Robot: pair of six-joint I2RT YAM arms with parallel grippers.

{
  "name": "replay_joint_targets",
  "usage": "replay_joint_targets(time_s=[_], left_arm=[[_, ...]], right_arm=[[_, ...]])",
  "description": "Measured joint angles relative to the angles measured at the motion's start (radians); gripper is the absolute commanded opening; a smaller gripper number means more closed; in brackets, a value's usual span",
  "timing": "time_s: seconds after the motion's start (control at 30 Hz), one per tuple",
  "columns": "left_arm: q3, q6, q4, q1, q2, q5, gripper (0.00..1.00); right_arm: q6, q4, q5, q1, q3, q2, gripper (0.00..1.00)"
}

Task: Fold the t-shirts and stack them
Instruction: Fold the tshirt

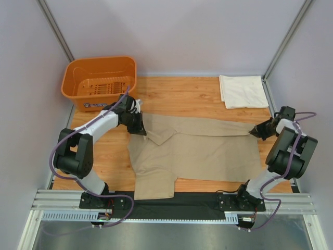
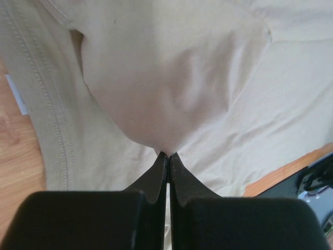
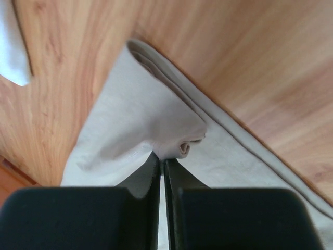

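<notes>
The tan-khaki t-shirt (image 1: 197, 151) lies spread across the middle of the wooden table, one sleeve reaching toward the near edge. My left gripper (image 1: 139, 127) is shut on a pinch of its fabric (image 2: 166, 94) at the shirt's far left corner, and the cloth rises in a bulge from the fingertips. My right gripper (image 1: 256, 131) is shut on the shirt's far right corner, where a rolled fold of cloth (image 3: 177, 130) sits at the tips. The cream-white t-shirt (image 1: 242, 91) lies folded at the back right of the table.
An orange plastic basket (image 1: 99, 80) stands at the back left, just behind the left arm. Grey walls close in the table on both sides and at the back. A black strip and a metal rail (image 1: 171, 205) run along the near edge.
</notes>
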Motion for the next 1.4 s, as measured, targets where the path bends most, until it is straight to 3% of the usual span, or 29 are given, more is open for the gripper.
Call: replay_joint_targets(time_s=[0.87,1.4], left_arm=[[0.382,-0.12,0.017,0.081,0.107,0.039,0.0],[0.496,-0.113,-0.028,0.093,0.179,0.045,0.0]], right_arm=[[-0.036,-0.042,-0.039,0.093,0.472,0.3,0.03],[-0.037,-0.064,-0.082,0.1,0.531,0.321,0.04]])
